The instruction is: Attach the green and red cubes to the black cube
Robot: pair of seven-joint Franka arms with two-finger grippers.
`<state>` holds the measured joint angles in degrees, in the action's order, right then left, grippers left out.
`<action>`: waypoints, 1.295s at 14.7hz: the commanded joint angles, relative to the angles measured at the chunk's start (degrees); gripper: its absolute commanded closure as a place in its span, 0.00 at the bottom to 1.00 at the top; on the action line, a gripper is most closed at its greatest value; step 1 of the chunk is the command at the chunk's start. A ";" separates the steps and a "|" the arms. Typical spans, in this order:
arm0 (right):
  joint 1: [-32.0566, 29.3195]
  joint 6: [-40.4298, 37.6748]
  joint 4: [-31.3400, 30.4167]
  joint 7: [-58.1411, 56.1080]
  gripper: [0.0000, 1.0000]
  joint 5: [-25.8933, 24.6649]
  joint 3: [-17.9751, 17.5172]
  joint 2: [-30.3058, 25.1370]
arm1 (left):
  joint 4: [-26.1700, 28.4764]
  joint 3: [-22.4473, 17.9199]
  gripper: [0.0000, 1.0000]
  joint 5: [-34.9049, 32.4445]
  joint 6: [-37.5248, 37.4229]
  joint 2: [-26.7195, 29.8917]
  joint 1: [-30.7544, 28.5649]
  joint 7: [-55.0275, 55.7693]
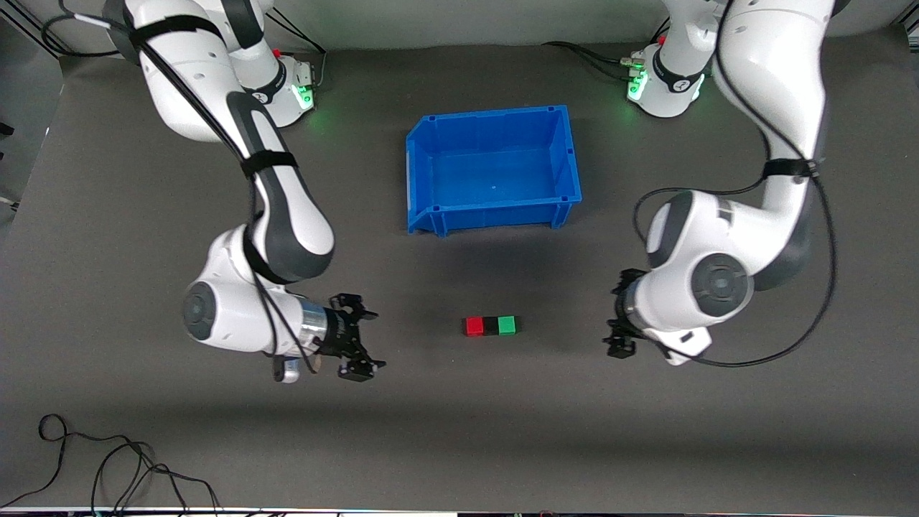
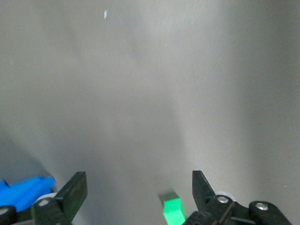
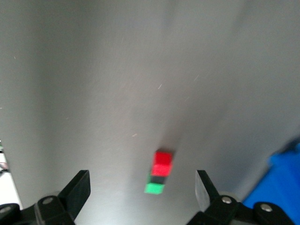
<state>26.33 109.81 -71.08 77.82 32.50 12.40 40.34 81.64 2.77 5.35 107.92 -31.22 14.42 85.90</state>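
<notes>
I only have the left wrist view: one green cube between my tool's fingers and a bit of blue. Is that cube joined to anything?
Observer: Yes. The green cube sits flush against the black cube, with the red cube on the black one's other face, a row of three on the table.
Operator: Where is the right tool?
Observer: The right tool is open and off the row, toward the right arm's end of the table.
Operator: And mine?
Observer: The left tool is open too, clear of the row. The blue you see is the bin, farther from the front camera than the cubes.
</notes>
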 commanded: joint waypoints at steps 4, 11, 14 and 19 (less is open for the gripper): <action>1.18 -14.69 -5.64 -21.45 0.00 -3.66 11.84 -10.97 | 7.21 0.31 0.00 -0.60 -6.41 11.35 -8.26 -29.61; -0.39 -20.25 -12.23 -36.76 0.00 -19.12 13.71 -24.32 | 11.87 0.13 0.00 -4.38 -17.47 21.89 -13.71 -63.28; -8.10 -20.34 -15.04 -45.09 0.00 -25.36 6.45 -30.04 | 11.61 0.04 0.00 -3.94 -18.53 25.33 -15.83 -74.53; -25.86 -20.42 -16.02 -63.37 0.00 -31.18 -8.42 -35.59 | 11.52 -0.13 0.00 -4.38 -18.35 28.93 -17.06 -75.27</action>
<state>5.74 88.82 -84.83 21.52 3.38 8.80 8.02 91.12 2.45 1.80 89.69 -5.35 -2.46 11.80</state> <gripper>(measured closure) 0.000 0.000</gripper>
